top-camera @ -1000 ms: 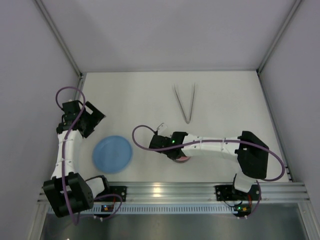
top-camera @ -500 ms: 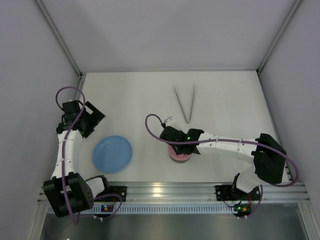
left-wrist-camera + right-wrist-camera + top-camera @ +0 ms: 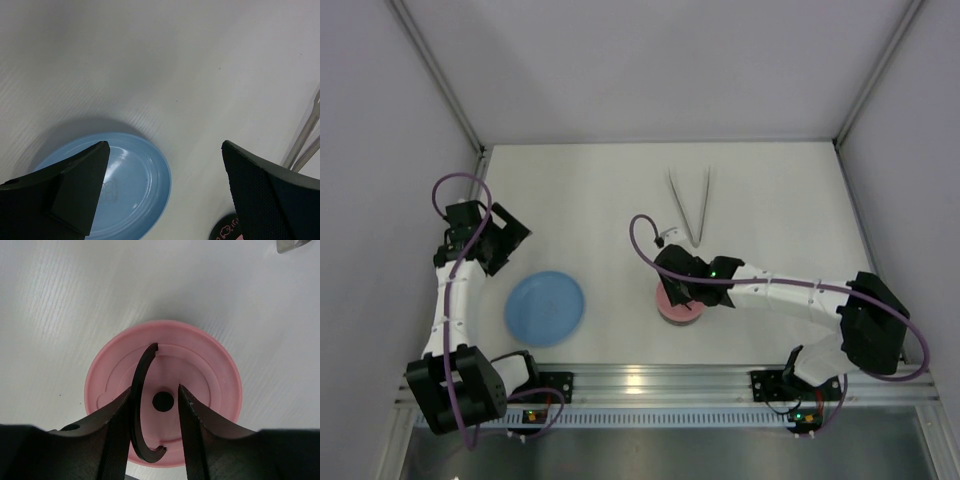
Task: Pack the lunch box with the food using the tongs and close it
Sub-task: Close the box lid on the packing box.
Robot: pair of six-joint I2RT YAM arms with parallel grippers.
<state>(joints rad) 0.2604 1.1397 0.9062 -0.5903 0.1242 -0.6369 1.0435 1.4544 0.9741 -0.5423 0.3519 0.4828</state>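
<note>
Bearing surface: the white tabletop, walled on three sides, carries everything.
Right arm: the right arm stretches leftward from its base at the near right to the front centre.
Left arm: the left arm stands folded along the left edge.
Plate: the blue plate lies flat just beside the left arm, well apart from the box.
Box: the lunch box sits front centre, seen mostly as its pink lid, face up; the dark bowl beneath shows in part.
Tongs: the tongs lie flat farther back, joined end toward the lid, near it but apart.
Left tool: the left tool hovers by the plate's far rim, jaws wide apart, nothing between them.
Right tool: the right tool hangs directly over the lid, fingers partly apart.
Handle: the dark curved handle lies between those fingers, unclamped, beside a dark round spot.
</note>
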